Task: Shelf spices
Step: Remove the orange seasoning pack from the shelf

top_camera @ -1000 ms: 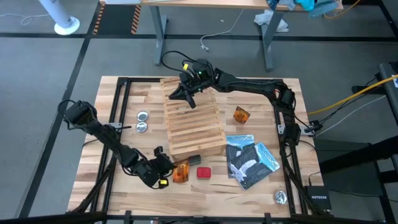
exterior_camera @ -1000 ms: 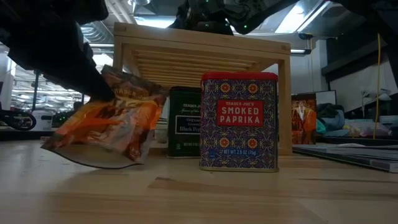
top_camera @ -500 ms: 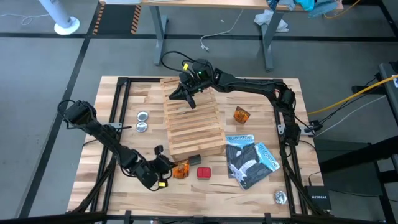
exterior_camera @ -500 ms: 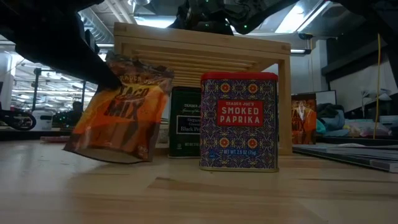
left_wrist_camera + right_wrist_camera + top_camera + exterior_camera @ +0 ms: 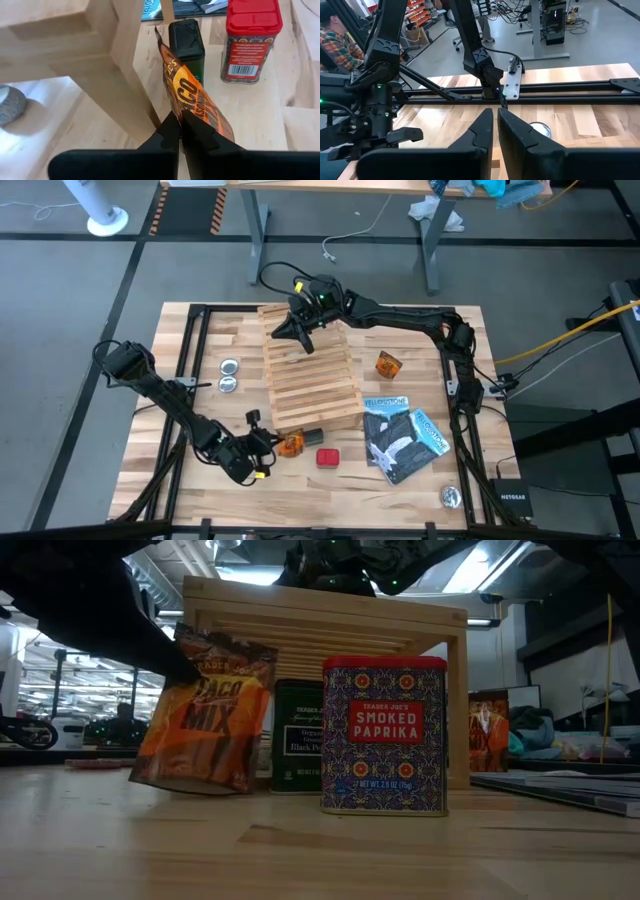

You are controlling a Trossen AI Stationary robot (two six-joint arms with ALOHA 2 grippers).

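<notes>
The left gripper (image 5: 268,446) sits low at the near side of the table, its 2 fingers (image 5: 170,131) pinched tight on the upper part of one side edge of an orange taco-mix packet (image 5: 205,710). The packet hangs nearly upright, tilted a little, its lower edge at or just above the tabletop (image 5: 200,330) — from the low view I cannot tell whether it touches. It is just in front of the near end of the wooden shelf (image 5: 310,375), beside the shelf's corner leg.

Next to the packet stands a dark green tin (image 5: 186,42) with a black lid, right at the shelf's near edge, and beside that a red-lidded paprika tin (image 5: 385,735), upright and a little nearer the camera in the low view. A 2nd orange packet (image 5: 388,365) lies well apart, on the table to the right of the shelf.

The right gripper (image 5: 303,332) rests over the far end of the shelf, its fingers (image 5: 485,130) drawn almost together with nothing between them.

2 round silver tins (image 5: 228,375) lie left of the shelf, and blue-and-black booklets (image 5: 400,435) lie at its near right — a 3rd silver tin (image 5: 451,497) is near the table's front right corner.
</notes>
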